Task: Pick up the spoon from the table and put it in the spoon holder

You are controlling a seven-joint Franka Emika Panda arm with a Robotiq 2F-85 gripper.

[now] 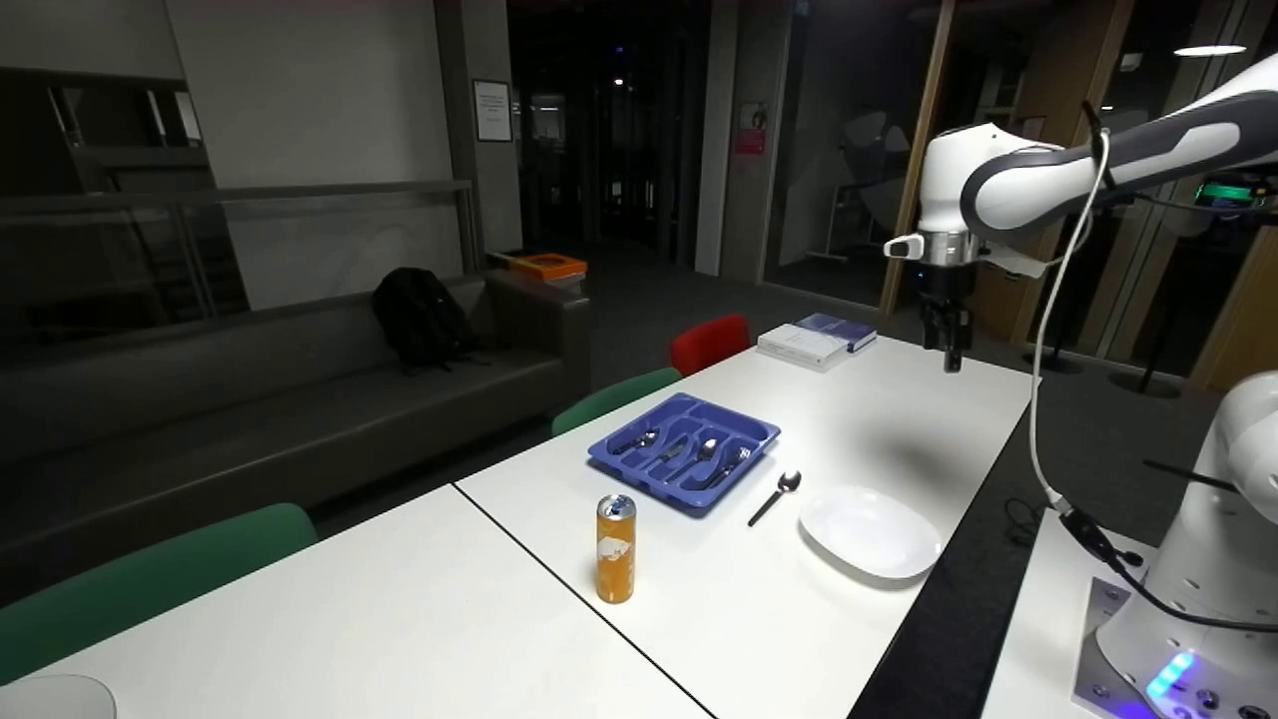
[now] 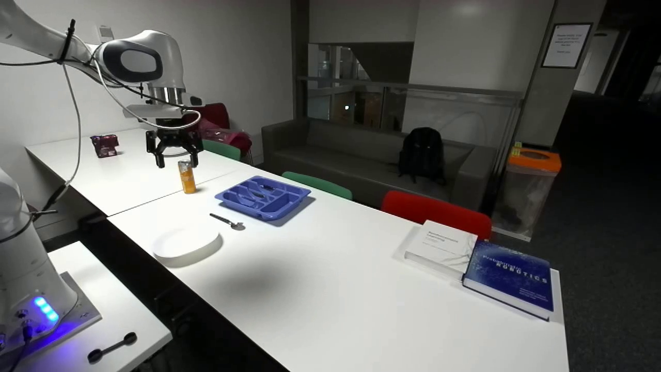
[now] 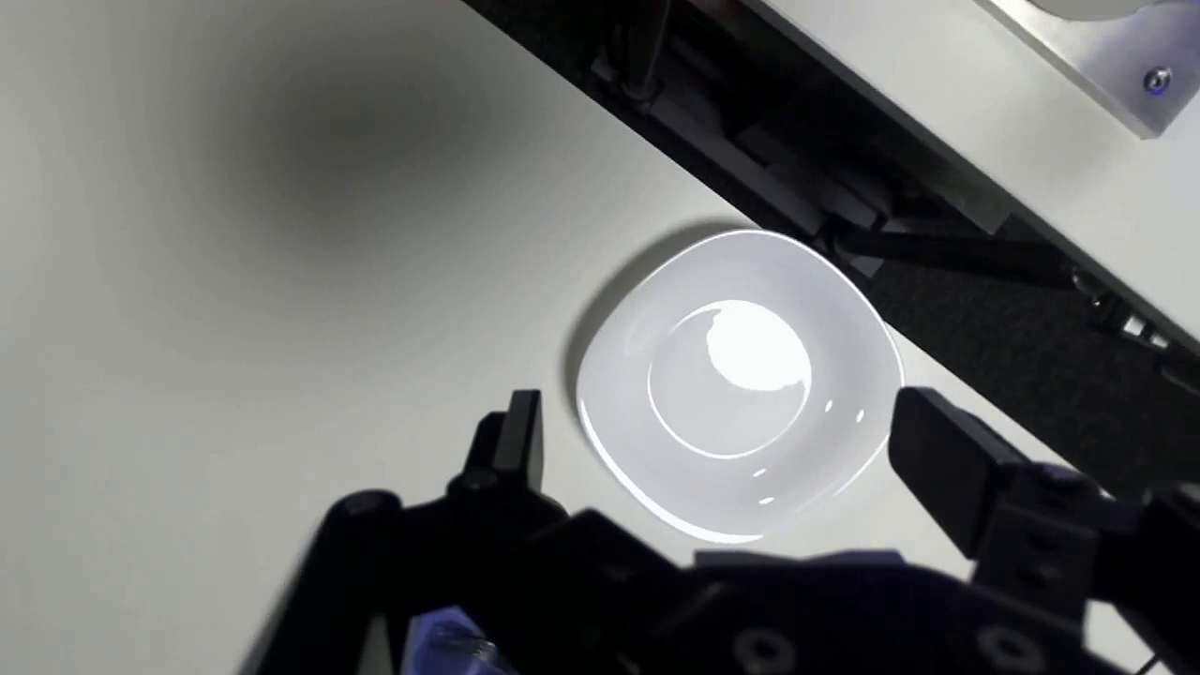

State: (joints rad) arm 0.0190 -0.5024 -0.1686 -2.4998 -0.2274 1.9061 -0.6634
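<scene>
The spoon, dark-handled, lies on the white table between the blue tray and the white plate. It also shows in an exterior view; in the wrist view it is hidden. The spoon holder, a blue divided tray, holds several utensils in its compartments; it also shows in an exterior view. A corner of the tray shows in the wrist view behind the gripper. My gripper is high above the table, pointing down, open and empty. Its spread fingers show in an exterior view and the wrist view.
A white plate sits near the table edge on the robot's side, and shows between my fingers in the wrist view. An orange can stands beside the tray. A white book and a blue book lie at one end.
</scene>
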